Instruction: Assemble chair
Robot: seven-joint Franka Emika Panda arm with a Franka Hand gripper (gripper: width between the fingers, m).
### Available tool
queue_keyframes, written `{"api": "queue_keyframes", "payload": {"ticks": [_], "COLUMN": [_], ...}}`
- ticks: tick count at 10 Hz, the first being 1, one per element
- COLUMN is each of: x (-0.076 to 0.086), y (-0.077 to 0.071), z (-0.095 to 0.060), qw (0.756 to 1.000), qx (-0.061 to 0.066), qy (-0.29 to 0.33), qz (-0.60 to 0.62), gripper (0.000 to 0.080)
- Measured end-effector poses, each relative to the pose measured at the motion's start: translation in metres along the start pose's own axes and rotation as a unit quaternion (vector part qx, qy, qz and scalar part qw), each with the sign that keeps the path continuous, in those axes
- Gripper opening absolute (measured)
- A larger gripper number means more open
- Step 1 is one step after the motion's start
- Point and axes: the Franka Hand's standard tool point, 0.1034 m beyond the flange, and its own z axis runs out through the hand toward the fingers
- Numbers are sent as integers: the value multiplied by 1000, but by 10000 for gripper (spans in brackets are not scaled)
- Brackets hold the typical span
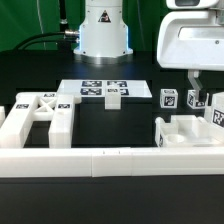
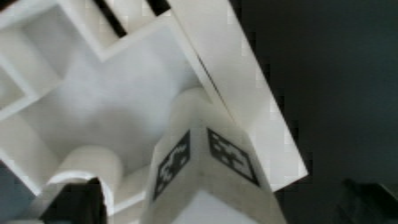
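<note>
My gripper [image 1: 196, 92] hangs at the exterior view's right, low over a white chair frame piece [image 1: 185, 130] with walls and a tagged post [image 1: 197, 100]. In the wrist view that tagged post [image 2: 199, 160] rises between my jaws, with the frame's panels [image 2: 107, 90] behind it. The gripper [image 2: 214, 216] is open. Both dark fingers show and stand clear of the post. More chair pieces lie apart: a large tagged piece [image 1: 35, 118] at the left, a small block [image 1: 113, 95] and a tagged cube [image 1: 168, 98].
The marker board [image 1: 85, 90] lies in the middle of the black table, with the small block in front of it. A long low white rail [image 1: 110, 160] runs along the front. The robot base [image 1: 103, 30] stands at the back. Another tagged piece [image 1: 216, 115] sits at the right edge.
</note>
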Motion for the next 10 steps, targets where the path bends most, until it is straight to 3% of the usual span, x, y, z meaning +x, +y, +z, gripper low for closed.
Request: {"api": "queue_keyframes", "payload": {"ticks": [2, 7, 9, 10], "x": [5, 5, 5, 5], "y": [6, 8, 9, 9], "z": [1, 2, 2, 2], "qw": [994, 969, 962, 962], "qx": [-1, -2, -3, -3], "qy": [0, 0, 0, 0], "qz": [-112, -248, -273, -273], "gripper": [649, 649, 607, 458]}}
